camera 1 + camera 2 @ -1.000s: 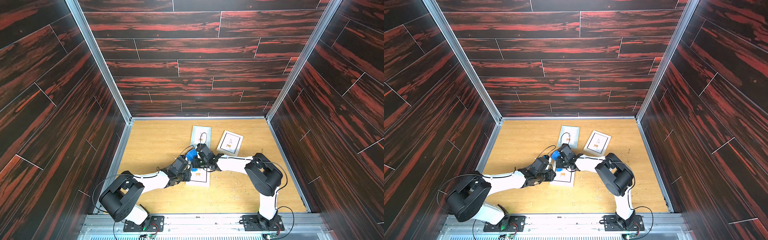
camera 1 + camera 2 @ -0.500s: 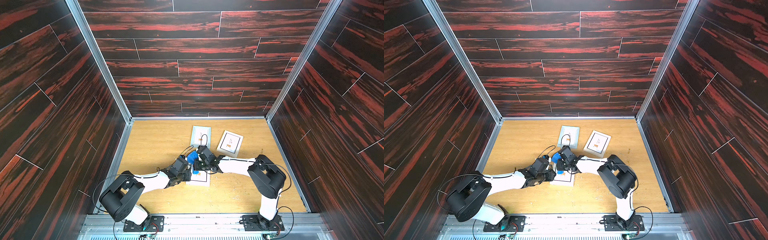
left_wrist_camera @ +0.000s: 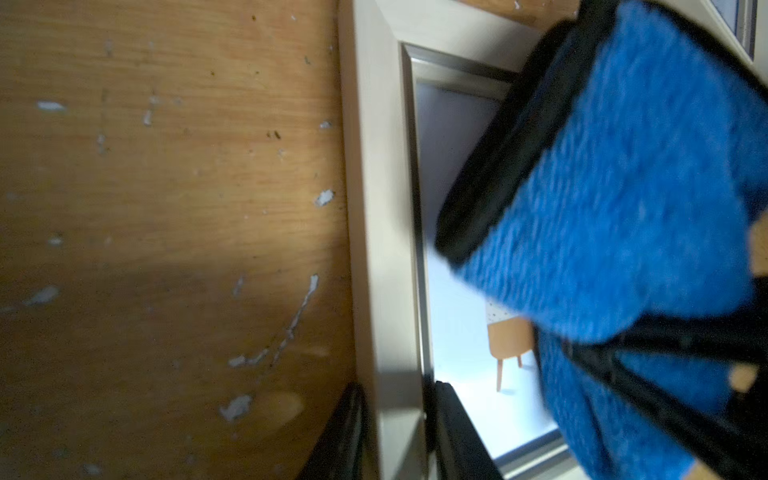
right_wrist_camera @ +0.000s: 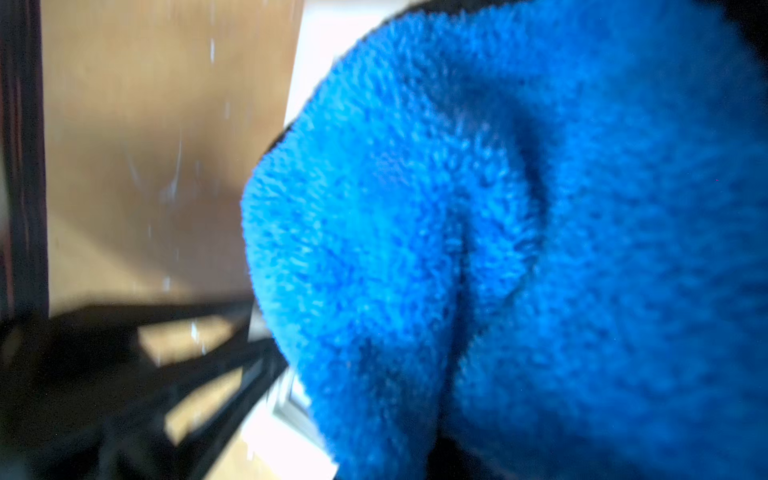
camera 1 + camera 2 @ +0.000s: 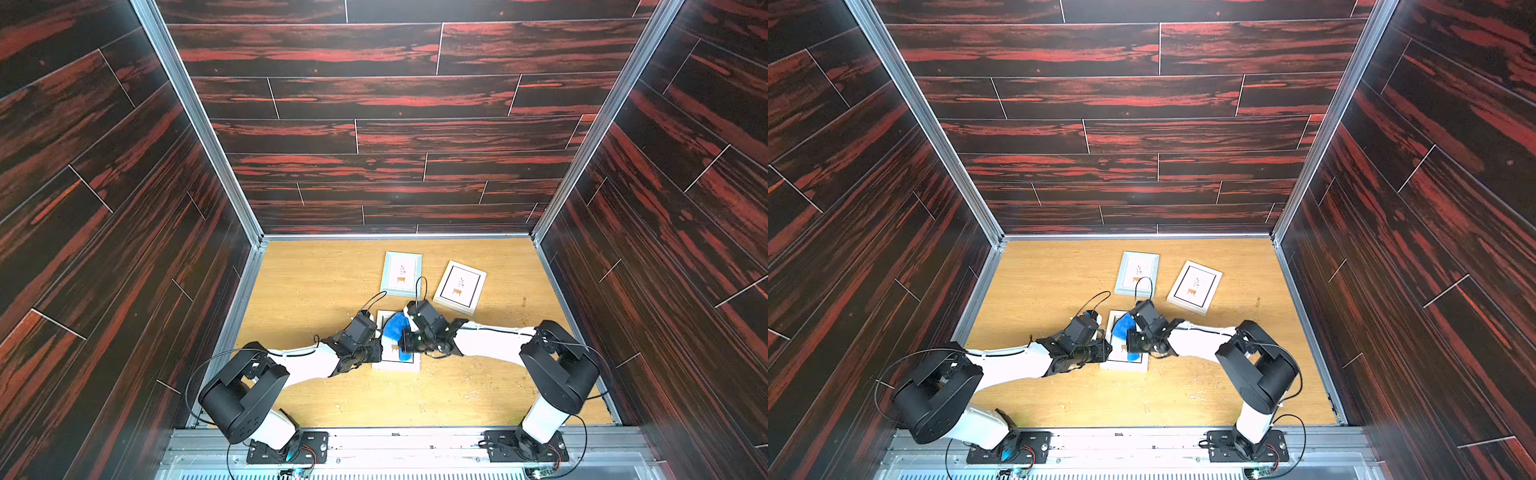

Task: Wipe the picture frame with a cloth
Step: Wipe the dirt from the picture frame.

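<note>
I can read no text, label, brand or number on anything here, in any of the views.

Dark red-streaked walls [image 5: 390, 99], light wood floor [image 5: 320, 282]

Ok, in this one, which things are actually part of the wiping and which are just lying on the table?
In use: blue cloth, held by right gripper; near frame, its edge clamped by left gripper.
Lying about: pale blue frame; white frame with black border, both farther back, untouched.
</note>
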Robot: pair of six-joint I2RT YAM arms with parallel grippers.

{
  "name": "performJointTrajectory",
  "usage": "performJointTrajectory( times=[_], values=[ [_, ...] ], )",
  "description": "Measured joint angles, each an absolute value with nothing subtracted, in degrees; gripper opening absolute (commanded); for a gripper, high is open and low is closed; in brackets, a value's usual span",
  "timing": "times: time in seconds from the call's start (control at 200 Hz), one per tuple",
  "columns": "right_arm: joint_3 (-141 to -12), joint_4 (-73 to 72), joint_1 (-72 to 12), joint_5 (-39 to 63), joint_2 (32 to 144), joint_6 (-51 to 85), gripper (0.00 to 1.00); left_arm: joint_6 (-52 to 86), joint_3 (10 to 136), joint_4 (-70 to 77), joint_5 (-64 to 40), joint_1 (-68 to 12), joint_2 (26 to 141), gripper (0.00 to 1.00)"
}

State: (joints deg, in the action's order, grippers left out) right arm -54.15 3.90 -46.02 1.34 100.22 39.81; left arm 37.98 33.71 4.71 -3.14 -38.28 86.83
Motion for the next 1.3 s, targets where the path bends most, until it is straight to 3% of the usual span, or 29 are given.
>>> performJointTrajectory(
  times=[0.18,0.491,0.787,1.117,1.298],
  values=[
    [-53.1,1.4,-43.8,1.3,100.3,39.9,0.00,38.7,33.7,4.8,-3.1,-38.3,86.8,0.23],
    [-49.9,-2.8,-53.5,3.8,99.2,45.4,0.00,39.6,33.1,6.0,-3.2,-38.3,86.9,0.23],
    [-46.3,-0.8,-48.1,1.4,94.9,46.9,0.00,41.0,32.4,7.6,-2.9,-38.3,86.8,0.23],
    [-51.4,-1.1,-54.0,0.4,100.1,47.7,0.00,41.4,32.4,7.7,-2.9,-38.3,86.8,0.22],
    [-47.0,0.8,-50.7,-1.7,95.6,47.3,0.00,41.7,32.3,7.7,-2.7,-38.3,86.8,0.22]
  ],
)
